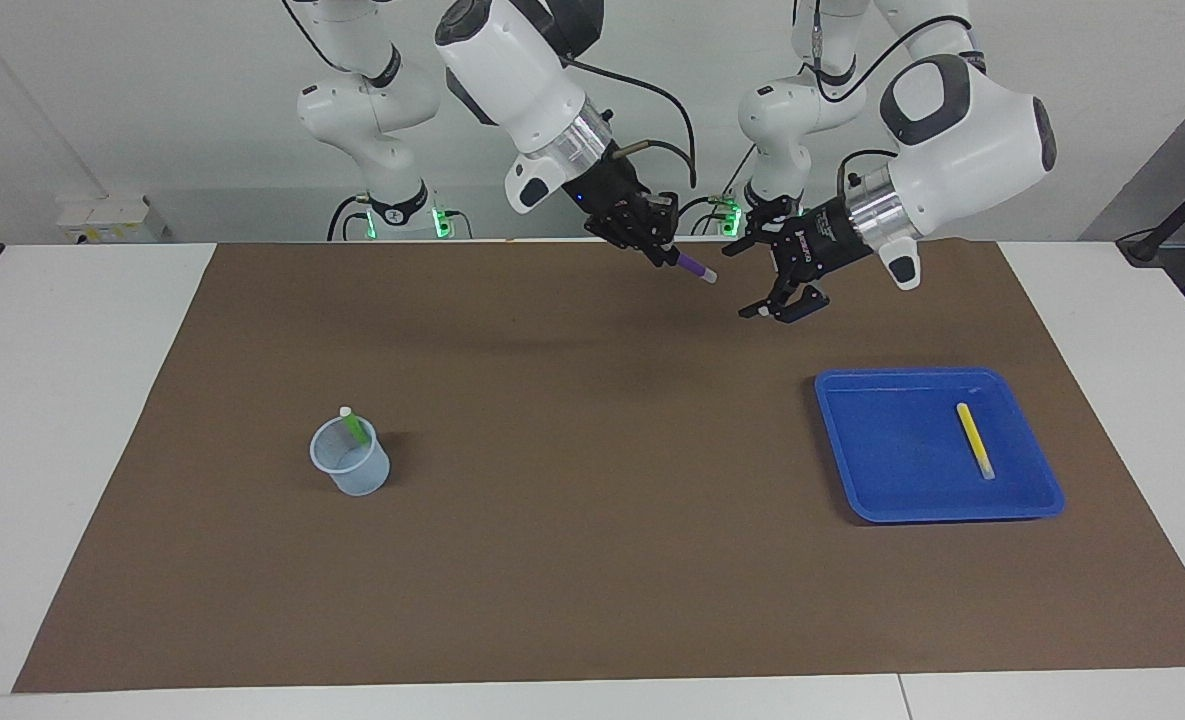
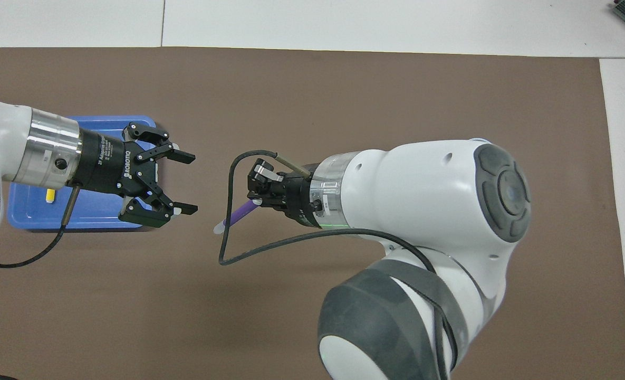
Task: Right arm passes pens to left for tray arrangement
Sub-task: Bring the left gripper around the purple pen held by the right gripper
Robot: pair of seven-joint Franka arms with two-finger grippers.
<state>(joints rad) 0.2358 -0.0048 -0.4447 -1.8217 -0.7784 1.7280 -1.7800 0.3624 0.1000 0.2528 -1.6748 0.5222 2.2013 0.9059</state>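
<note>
My right gripper [image 1: 669, 257] is up over the mat's middle, shut on the purple pen [image 1: 694, 267], whose pale cap end points toward my left gripper [image 1: 778, 305]. My left gripper is open in the air a short gap from the pen's tip, not touching it. In the overhead view the open left gripper [image 2: 188, 183] faces the purple pen [image 2: 238, 213] held by the right gripper [image 2: 255, 197]. The yellow pen [image 1: 975, 440] lies in the blue tray [image 1: 892, 445] toward the left arm's end. The green pen [image 1: 355, 428] stands in a cup.
The translucent pale-blue cup [image 1: 350, 460] stands on the brown mat [image 1: 592, 560] toward the right arm's end. In the overhead view the left arm covers part of the tray [image 2: 32, 214], and the right arm hides the cup.
</note>
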